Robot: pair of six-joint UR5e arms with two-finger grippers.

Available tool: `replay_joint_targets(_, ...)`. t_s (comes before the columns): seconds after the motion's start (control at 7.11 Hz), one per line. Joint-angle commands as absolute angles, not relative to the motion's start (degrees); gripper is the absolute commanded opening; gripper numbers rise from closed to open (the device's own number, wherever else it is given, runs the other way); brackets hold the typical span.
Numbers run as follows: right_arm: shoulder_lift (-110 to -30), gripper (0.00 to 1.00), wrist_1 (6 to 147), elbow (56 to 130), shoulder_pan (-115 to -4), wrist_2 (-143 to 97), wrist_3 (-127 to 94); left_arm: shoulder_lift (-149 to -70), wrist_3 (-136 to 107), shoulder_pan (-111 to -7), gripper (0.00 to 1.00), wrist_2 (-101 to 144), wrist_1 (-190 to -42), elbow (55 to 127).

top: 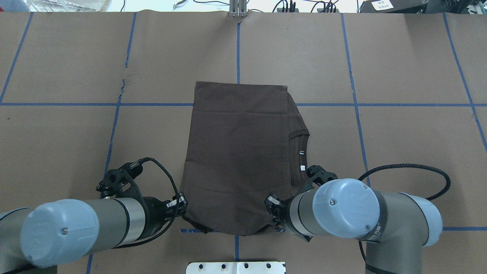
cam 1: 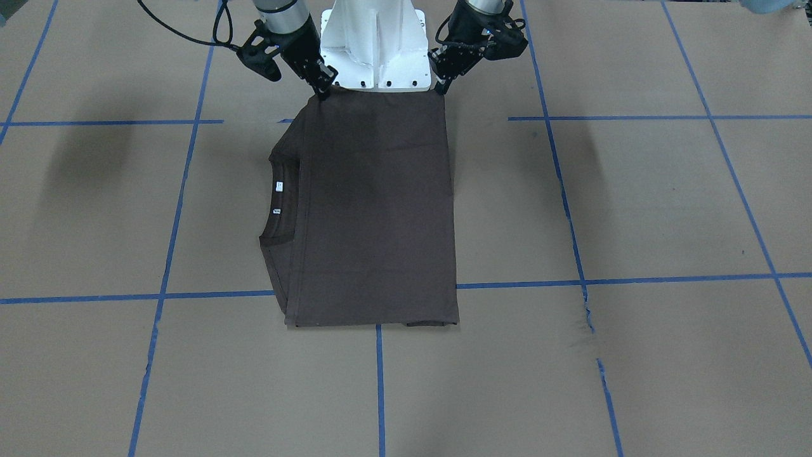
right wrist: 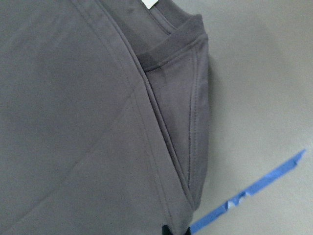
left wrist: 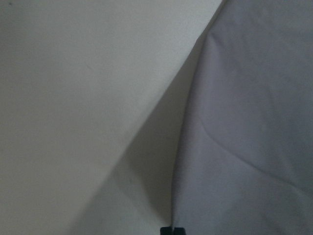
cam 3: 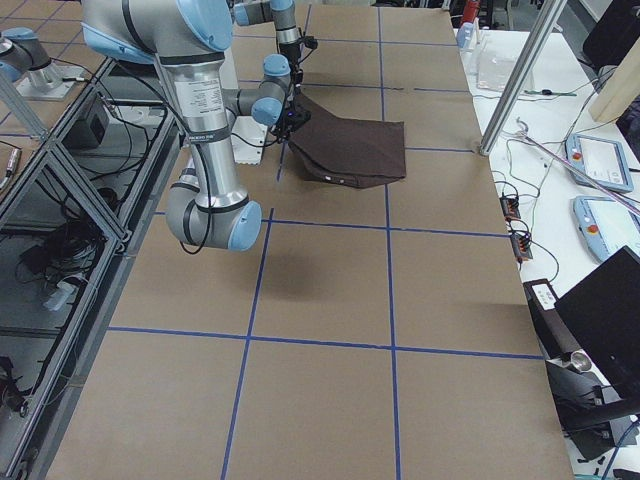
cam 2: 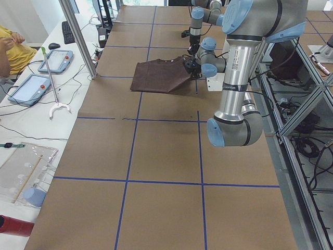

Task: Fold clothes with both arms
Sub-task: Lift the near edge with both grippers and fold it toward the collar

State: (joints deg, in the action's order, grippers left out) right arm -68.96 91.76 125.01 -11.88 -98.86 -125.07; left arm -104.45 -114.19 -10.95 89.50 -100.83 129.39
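The dark brown T-shirt [cam 1: 374, 209], folded into a rectangle with its collar [cam 1: 279, 197] toward the robot's right, lies mid-tabletop [cam 1: 634, 203] and stops short of the robot-side edge. The left gripper [cam 1: 442, 87] and right gripper [cam 1: 322, 89] each pinch a corner there, jaws narrowed on cloth.

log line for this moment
shirt: folded over, robot-side edge lifted | left gripper: shut on shirt | right gripper: shut on shirt

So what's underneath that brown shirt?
Under the shirt lies the paper-covered table; blue tape lines run beneath it. Its collar peeks from under the top fold. Anything else between layers is covered.
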Motion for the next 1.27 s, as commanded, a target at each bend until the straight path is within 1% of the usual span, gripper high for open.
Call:
replay_joint_targets(0.0, -67.1, 0.0, 99.7, 131.4, -13.9, -97.6, -126.9, -106.2, -114.4, -11.2, 0.0, 90.6, -99.2, 132.4)
replay_joint_targets(0.14, -65.7, 0.0, 99.5, 130.4, -18.3, -97.9, -126.0, -107.4, -110.8, -16.3, 0.0, 90.9, -99.2, 131.3)
replay_joint_targets(0.28, -63.7, 0.0, 99.3, 126.9, -21.4, -98.1, -125.8, -109.0, -107.3, -20.1, 0.0, 92.2, -99.1, 129.7)
replay_joint_targets(0.56, -60.0, 0.0, 99.1, 119.0, -27.5, -98.6, -120.1, -113.9, -104.0, -26.4, 0.0, 93.9, -99.1, 121.9)
replay_joint_targets(0.7, -57.7, 0.0, 98.1, 113.3, -30.3, -99.9, -118.2, -114.8, -102.8, -27.8, 0.0, 94.0, -99.2, 118.8)
replay_joint_targets(0.99, -50.5, 0.0, 89.9, 97.8, -36.2, -104.5, -117.1, -122.6, -98.8, -32.4, 0.0, 93.9, -100.3, 105.5)
replay_joint_targets(1.13, -46.6, 0.0, 86.4, 88.1, -38.2, -106.2, -113.1, -126.7, -95.7, -34.8, 0.0, 93.8, -102.5, 95.6)
